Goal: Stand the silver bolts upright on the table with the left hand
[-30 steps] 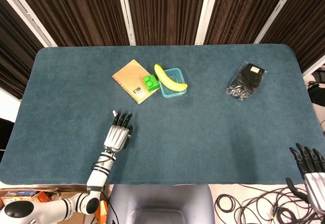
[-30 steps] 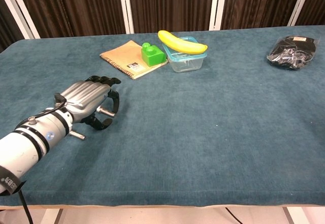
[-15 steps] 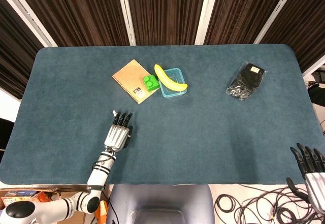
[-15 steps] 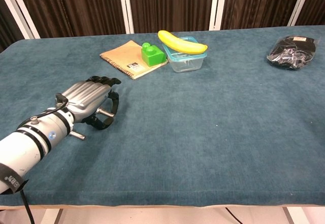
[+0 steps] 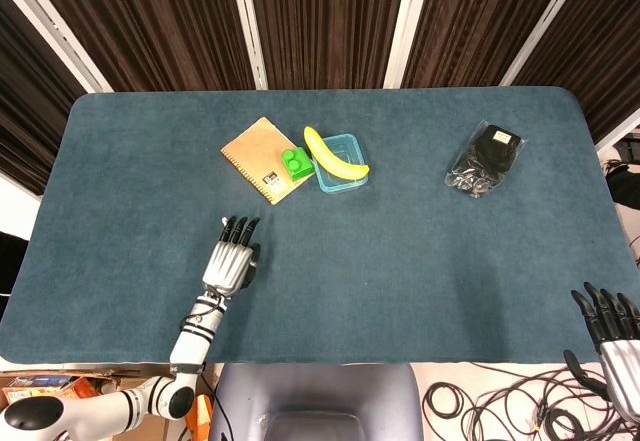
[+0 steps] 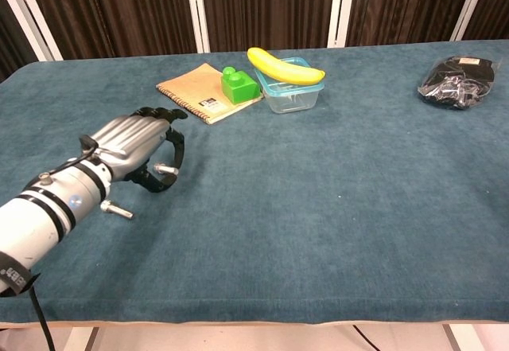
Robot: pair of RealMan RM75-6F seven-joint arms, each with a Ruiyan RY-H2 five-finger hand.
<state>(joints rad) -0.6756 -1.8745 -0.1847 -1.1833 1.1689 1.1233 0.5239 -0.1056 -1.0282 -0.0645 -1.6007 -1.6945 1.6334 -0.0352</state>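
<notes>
Left hand (image 6: 135, 142) over the bench (image 6: 334, 208) left of its middle, pinching one silver bolt (image 6: 165, 169) between thumb and fingers. Second bolt (image 6: 116, 208) lies flat beside the wrist. Right hand (image 5: 612, 329) off front-right corner, fingers spread, empty. Bolts likely stiff, slick, small; grip mid-shank, head down.

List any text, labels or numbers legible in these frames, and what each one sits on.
None can be read.
Small black-and-white label on the notebook: too small to read.
Light label on the black packet: blurred, unreadable.
Nothing visible on the green block, the banana or the left hand.
</notes>
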